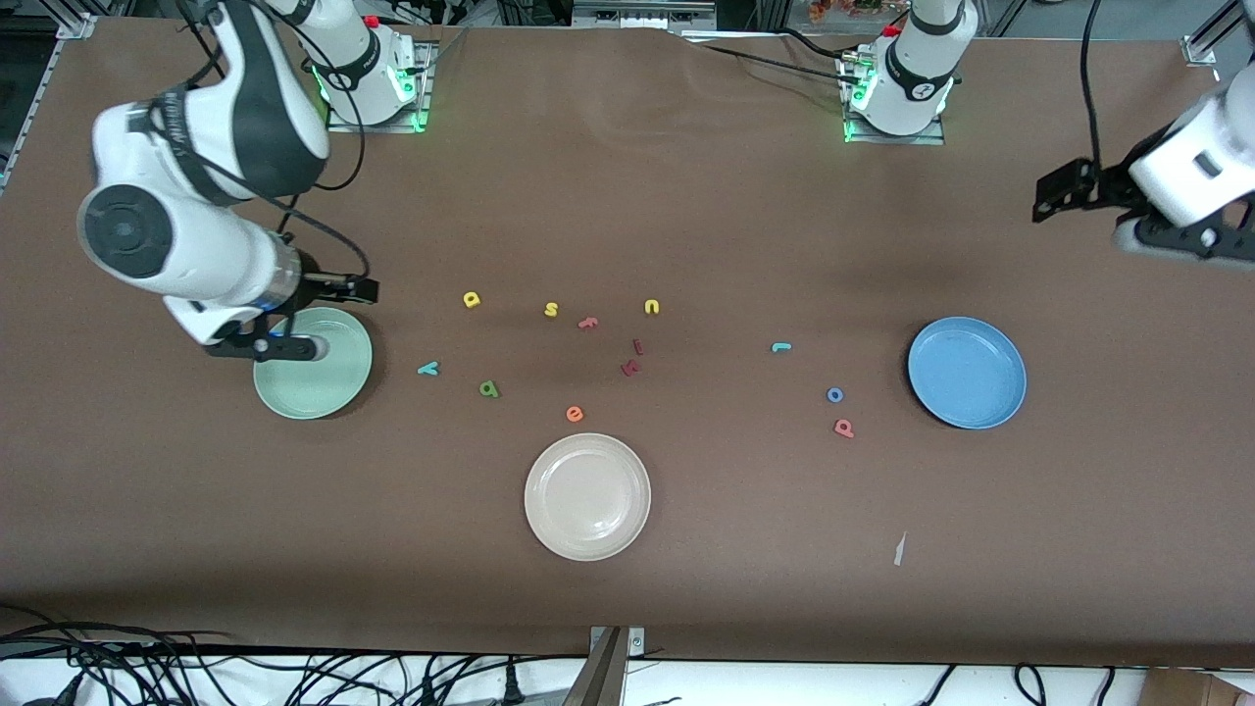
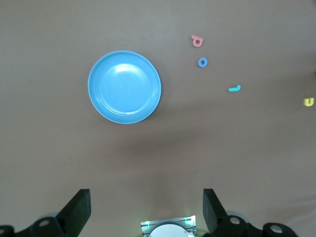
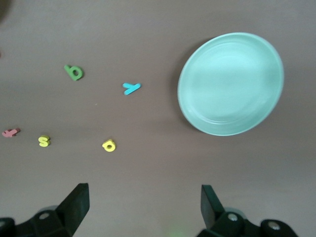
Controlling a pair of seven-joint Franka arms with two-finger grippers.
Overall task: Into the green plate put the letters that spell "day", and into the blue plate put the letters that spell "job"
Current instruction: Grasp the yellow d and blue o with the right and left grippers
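1. The right gripper (image 3: 143, 210) is hanging in the air over the green plate (image 1: 324, 387), with its fingers (image 3: 76, 205) spread wide and holding nothing.
2. The left gripper (image 2: 145, 212) is moving high over the counter (image 1: 686, 196) at the left arm's end, its fingers (image 2: 79, 207) also spread wide and empty.
3. The yellow "d" (image 1: 472, 300), the teal "y" (image 1: 428, 369) and the green "a" (image 1: 489, 389) are lying on the counter beside the green plate, apart from each other.
4. The teal "j" (image 1: 780, 346), the blue "o" (image 1: 834, 395) and the pinkish-red "b" (image 1: 844, 428) are lying on the counter near the blue plate (image 1: 967, 373); the "o" and the "b" are just beside each other.
5. Both coloured plates are standing with nothing in them.
6. A cream-white plate (image 1: 587, 496) is sitting nearer to the front camera than all the letters, with an orange "e" (image 1: 575, 414) close to it.
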